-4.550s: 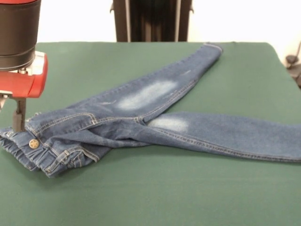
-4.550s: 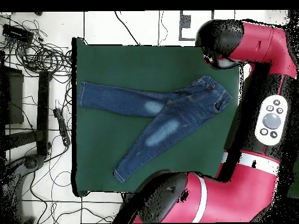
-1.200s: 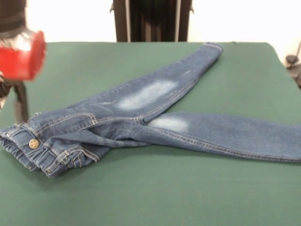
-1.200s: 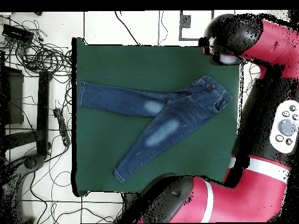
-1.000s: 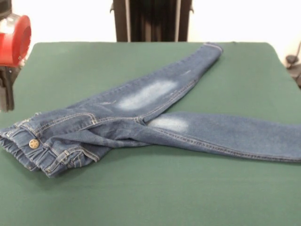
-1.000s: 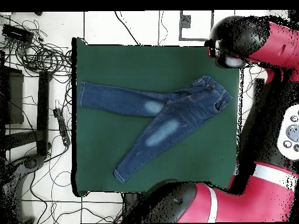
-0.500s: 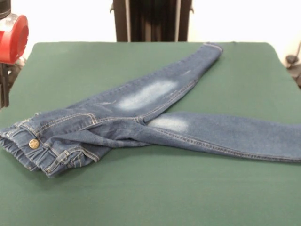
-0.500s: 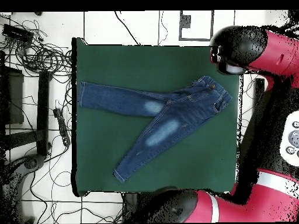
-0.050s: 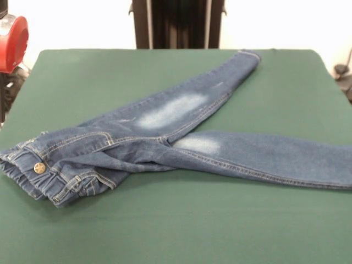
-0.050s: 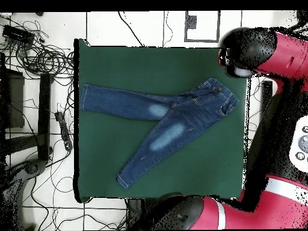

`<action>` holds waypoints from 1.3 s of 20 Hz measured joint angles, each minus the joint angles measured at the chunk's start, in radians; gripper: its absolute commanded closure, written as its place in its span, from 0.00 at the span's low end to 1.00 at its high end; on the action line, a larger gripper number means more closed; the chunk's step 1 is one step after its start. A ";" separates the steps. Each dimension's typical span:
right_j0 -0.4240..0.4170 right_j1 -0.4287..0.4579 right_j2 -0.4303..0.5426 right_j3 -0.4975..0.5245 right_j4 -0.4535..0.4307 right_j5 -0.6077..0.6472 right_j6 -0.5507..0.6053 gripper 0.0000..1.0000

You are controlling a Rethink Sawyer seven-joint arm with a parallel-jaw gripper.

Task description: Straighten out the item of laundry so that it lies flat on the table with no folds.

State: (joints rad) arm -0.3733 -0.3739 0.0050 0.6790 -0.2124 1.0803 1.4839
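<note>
1. Blue denim jeans (image 9: 165, 137) with faded whitish thigh patches lie on the dark green felt-covered table (image 9: 181, 220), legs spread in a V.
2. Bunched and folded over itself, the elasticated waistband end with its brass button (image 9: 39, 168) sits near one table edge.
3. Red and black, my gripper (image 9: 6, 82) hangs at that edge, off the cloth and apart from the jeans.
4. Whether my jaws are apart or together, I cannot tell.
</note>
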 measured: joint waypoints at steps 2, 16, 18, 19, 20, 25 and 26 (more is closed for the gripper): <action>0.000 0.000 0.000 0.002 0.000 0.000 0.000 0.00; 0.000 -0.001 0.000 0.023 0.000 0.000 0.000 0.00; 0.000 0.000 0.000 0.024 0.000 0.000 0.000 0.00; 0.000 0.000 0.000 0.024 0.000 0.000 0.000 0.00; 0.000 0.000 0.000 0.024 0.000 0.000 0.000 0.00; 0.000 0.000 -0.001 0.024 -0.001 0.000 0.000 0.00; 0.000 0.000 -0.001 0.024 -0.001 0.000 0.000 0.00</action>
State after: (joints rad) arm -0.3733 -0.3741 0.0043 0.7025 -0.2130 1.0801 1.4839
